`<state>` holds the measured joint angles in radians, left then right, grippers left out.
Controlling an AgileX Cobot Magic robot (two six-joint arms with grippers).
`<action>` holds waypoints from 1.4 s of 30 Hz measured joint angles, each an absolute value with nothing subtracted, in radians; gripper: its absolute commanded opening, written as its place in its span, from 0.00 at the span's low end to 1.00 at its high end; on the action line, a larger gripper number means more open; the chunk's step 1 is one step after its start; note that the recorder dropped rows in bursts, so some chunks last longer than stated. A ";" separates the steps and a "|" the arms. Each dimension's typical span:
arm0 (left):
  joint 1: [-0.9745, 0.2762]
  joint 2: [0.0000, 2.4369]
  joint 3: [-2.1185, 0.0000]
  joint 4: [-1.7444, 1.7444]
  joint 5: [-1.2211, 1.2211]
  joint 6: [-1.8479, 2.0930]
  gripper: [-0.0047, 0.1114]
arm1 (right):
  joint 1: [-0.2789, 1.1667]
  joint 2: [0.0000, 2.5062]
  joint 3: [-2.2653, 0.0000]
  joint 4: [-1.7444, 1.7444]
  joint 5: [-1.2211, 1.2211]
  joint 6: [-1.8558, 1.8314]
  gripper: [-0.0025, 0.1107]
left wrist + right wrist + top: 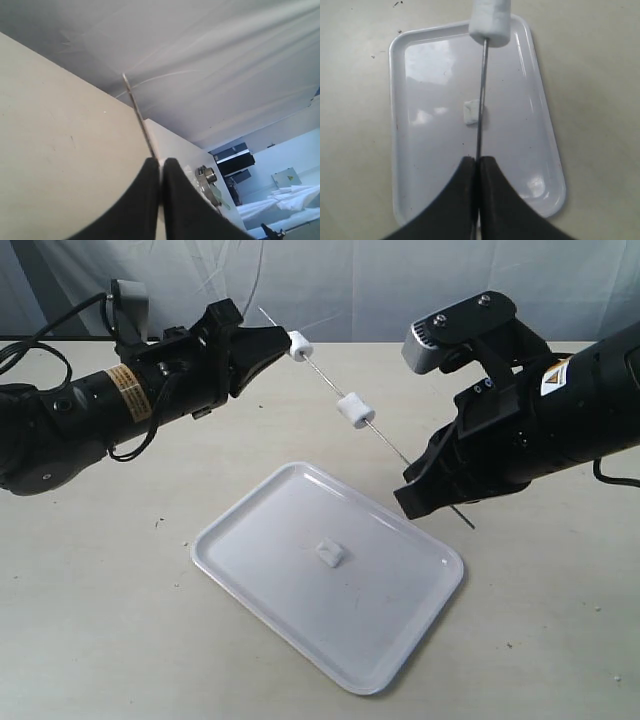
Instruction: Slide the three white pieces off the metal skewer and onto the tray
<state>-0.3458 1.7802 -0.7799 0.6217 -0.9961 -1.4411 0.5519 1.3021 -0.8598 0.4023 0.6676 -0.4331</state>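
Observation:
The metal skewer (pixel 395 448) slants above the tray (pixel 240 560), its high end at the back left. My right gripper (pixel 428 490) is shut on its lower part, and the tip pokes out beyond the fingers; in the right wrist view the metal skewer (pixel 481 100) enters the closed right gripper (pixel 479 159). My left gripper (pixel 287 340) is shut at the top white piece (pixel 300 344); in the left wrist view a white sliver shows between the jaws of the left gripper (pixel 160 161). A second white piece (pixel 356 410) sits mid-skewer. A third white piece (pixel 329 552) lies on the tray (pixel 400 165).
The beige table (pixel 100 640) surrounds the tray, and a white cloth backdrop (pixel 350 280) hangs behind it. Both arms reach in over the table from the left and right, level with the tray's far corner.

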 measured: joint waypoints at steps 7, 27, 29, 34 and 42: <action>-0.352 1.780 -0.780 0.540 -0.994 -1.383 0.04 | 0.552 1.302 -0.864 0.405 0.670 -0.432 0.02; -0.340 1.780 -0.840 0.186 -0.898 -1.196 0.04 | 0.552 1.302 -0.860 0.403 0.767 -0.437 0.02; -0.340 1.780 -0.845 0.189 -0.882 -1.196 0.04 | 0.552 1.302 -0.860 0.401 0.767 -0.437 0.02; -0.340 1.780 -0.847 0.389 -0.784 -1.200 0.04 | 0.552 1.302 -0.860 0.275 0.763 -0.366 0.02; -0.340 1.780 -0.847 0.954 -0.678 -1.572 0.04 | 0.552 1.302 -0.860 0.032 0.736 -0.147 0.02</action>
